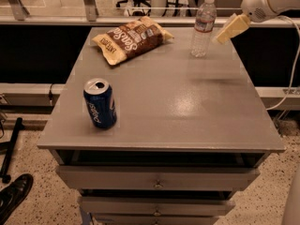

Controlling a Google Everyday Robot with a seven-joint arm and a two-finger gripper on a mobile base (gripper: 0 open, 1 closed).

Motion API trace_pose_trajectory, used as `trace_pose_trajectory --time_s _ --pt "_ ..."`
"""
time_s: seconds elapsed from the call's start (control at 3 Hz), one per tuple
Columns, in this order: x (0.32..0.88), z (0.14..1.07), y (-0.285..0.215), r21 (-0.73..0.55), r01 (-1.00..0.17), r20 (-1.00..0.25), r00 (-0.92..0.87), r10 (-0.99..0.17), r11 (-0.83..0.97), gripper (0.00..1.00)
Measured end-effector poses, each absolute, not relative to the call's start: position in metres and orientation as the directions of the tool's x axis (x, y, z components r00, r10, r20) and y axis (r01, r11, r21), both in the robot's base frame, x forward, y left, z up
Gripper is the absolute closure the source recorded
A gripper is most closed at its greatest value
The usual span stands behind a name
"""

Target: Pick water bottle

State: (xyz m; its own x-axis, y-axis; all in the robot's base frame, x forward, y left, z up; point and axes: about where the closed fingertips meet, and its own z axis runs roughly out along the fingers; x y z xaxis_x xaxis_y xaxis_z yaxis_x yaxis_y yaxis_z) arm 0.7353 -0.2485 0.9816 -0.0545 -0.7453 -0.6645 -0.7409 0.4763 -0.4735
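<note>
The water bottle [203, 26] is a slim clear plastic bottle with a white cap and a pale label. It stands upright at the far right of the grey table [187, 111]. My gripper [230, 29] hangs above the table's far right edge, just right of the bottle and about level with its middle. It does not touch the bottle. One pale yellow finger [233, 26] shows, pointing down and to the left. The white arm reaches in from the upper right corner.
A brown SunChips bag [131, 39] lies at the far left of the table. A blue Pepsi can [100, 103] stands near the front left. Drawers sit under the tabletop, the top one slightly open. A white cable hangs at the right. A black shoe is on the floor at lower left.
</note>
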Motion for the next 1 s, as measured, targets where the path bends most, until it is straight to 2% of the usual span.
trace_pose_trajectory --time_s 0.67,1.0 --pt "0.7380 0.9837 -0.2517 -0.458 -0.732 -0.702 -0.049 -0.710 0.504 0.00" --pt "0.7402 0.9829 -0.2564 -0.407 -0.710 -0.797 -0.032 -0.603 0.575 0.00"
